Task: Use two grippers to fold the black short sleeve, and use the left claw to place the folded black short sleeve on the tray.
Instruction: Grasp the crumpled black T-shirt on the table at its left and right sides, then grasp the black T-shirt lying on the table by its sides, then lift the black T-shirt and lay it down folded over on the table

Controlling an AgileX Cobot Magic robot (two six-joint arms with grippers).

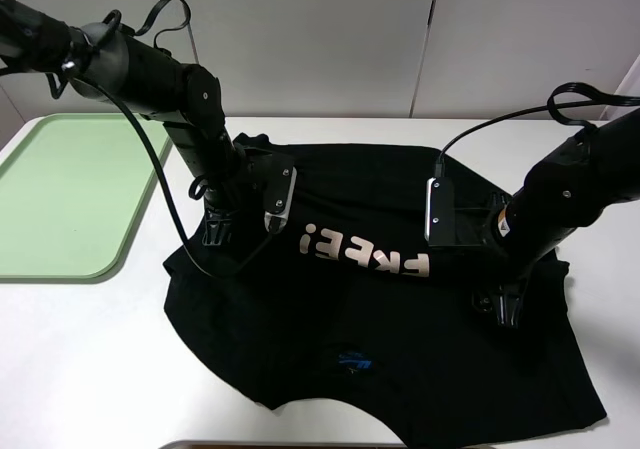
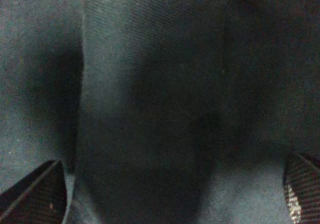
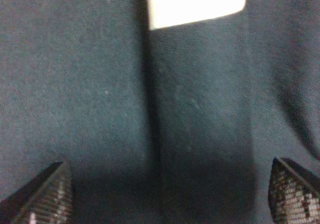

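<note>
The black short sleeve (image 1: 400,319) lies spread on the white table, with pink "FREE!" lettering (image 1: 365,252) and a small blue neck label (image 1: 355,360) facing up. My left gripper (image 1: 215,234) is raised above the shirt's left part, near a sleeve. Its wrist view shows its jaws wide apart (image 2: 170,199) with only dark cloth (image 2: 160,84) between them. My right gripper (image 1: 505,309) is above the shirt's right part. Its jaws are also wide apart (image 3: 167,199) over cloth (image 3: 90,84). The pale green tray (image 1: 60,194) sits at the far left with nothing on it.
The white table (image 1: 90,369) shows around the shirt. A black cable (image 1: 165,184) hangs from the left arm over the tray's right edge. White wall panels stand behind.
</note>
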